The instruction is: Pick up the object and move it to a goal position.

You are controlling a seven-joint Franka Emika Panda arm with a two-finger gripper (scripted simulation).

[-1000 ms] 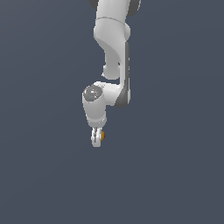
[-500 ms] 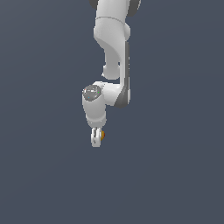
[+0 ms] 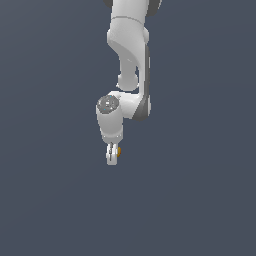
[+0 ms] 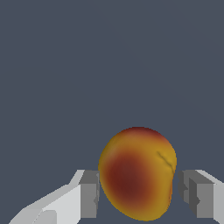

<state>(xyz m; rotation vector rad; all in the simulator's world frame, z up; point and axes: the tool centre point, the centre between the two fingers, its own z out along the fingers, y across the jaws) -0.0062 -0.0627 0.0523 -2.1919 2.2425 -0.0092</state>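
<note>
The object (image 4: 138, 175) is a small roundish thing, yellow-orange with a dark red patch. In the wrist view it fills the gap between my two grey finger pads (image 4: 89, 197), which press on its sides. My gripper (image 4: 139, 194) is shut on it. In the exterior view the white gripper (image 3: 112, 156) points downward at the end of the white arm. There the object (image 3: 119, 149) shows only as a tiny orange spot on the side of the fingers toward the exterior view's right, mostly hidden by them.
A plain dark grey-blue surface (image 3: 200, 200) fills both views, with no other objects, edges or containers showing. The white arm (image 3: 127, 45) comes down from the top of the exterior view.
The gripper, with the object still in it, has shifted slightly upward and toward the exterior view's right. The grip looks unchanged.
</note>
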